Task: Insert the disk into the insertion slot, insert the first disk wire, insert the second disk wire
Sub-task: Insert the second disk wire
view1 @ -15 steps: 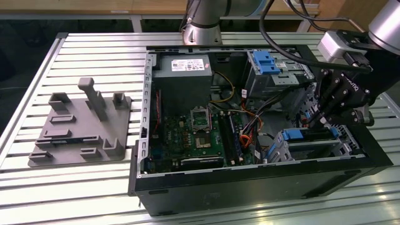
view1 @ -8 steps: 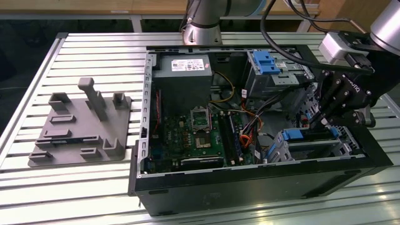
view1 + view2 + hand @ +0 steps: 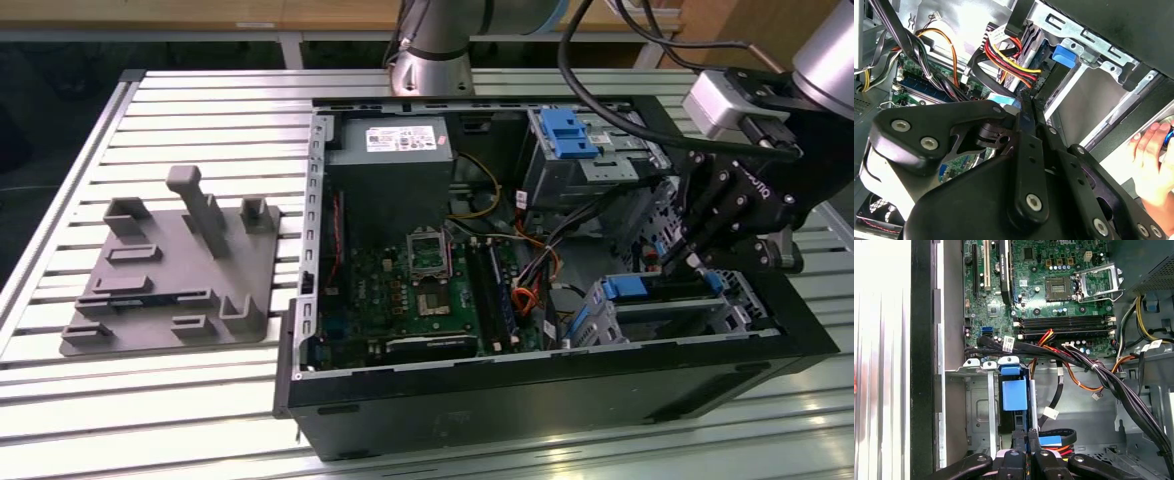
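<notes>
The disk [image 3: 661, 303] lies in the insertion slot [image 3: 597, 322], the low silver cage at the case's corner on the exterior view's right. Its blue carrier rail [image 3: 1015, 392] shows at the cage mouth, and its blue tab [image 3: 1068, 54] shows under the cage's metal edge. My gripper [image 3: 671, 262] hangs just above the disk, pointing down into the case. In both wrist views its black fingers [image 3: 1019, 455] are nearly closed on something thin. A red, yellow and black wire bundle [image 3: 1009, 57] runs close past the fingertips. A black cable with a blue tag [image 3: 1050, 441] lies beside them.
A taller grey cage with a blue latch [image 3: 567, 130] stands at the case's far side, beside the power supply [image 3: 387, 150]. The motherboard [image 3: 427, 290] covers part of the case floor. A grey fixture plate [image 3: 167, 270] lies on the slatted table. A person's hand [image 3: 1154, 160] is outside the case wall.
</notes>
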Motion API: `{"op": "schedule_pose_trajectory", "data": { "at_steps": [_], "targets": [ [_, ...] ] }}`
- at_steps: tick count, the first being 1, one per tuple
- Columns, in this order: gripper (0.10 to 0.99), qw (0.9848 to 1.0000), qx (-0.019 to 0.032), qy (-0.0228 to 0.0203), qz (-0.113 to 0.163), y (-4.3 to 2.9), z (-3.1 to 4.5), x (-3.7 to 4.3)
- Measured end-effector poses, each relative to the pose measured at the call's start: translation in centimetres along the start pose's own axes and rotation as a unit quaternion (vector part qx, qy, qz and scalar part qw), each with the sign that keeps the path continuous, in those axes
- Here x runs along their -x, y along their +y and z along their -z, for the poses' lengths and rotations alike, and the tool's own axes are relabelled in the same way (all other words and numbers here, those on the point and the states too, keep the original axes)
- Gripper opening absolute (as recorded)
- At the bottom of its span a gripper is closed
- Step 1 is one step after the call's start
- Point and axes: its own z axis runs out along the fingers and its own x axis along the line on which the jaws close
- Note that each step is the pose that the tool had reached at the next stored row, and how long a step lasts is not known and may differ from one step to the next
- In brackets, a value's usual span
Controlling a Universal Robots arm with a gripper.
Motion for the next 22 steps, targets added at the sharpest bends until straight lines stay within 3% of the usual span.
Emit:
{"op": "schedule_pose_trajectory", "data": {
  "at_steps": [22],
  "targets": [
    [0.141, 1.0, 0.0036, 0.0003, 0.0, -0.25, -0.3, -0.09]
  ]
}}
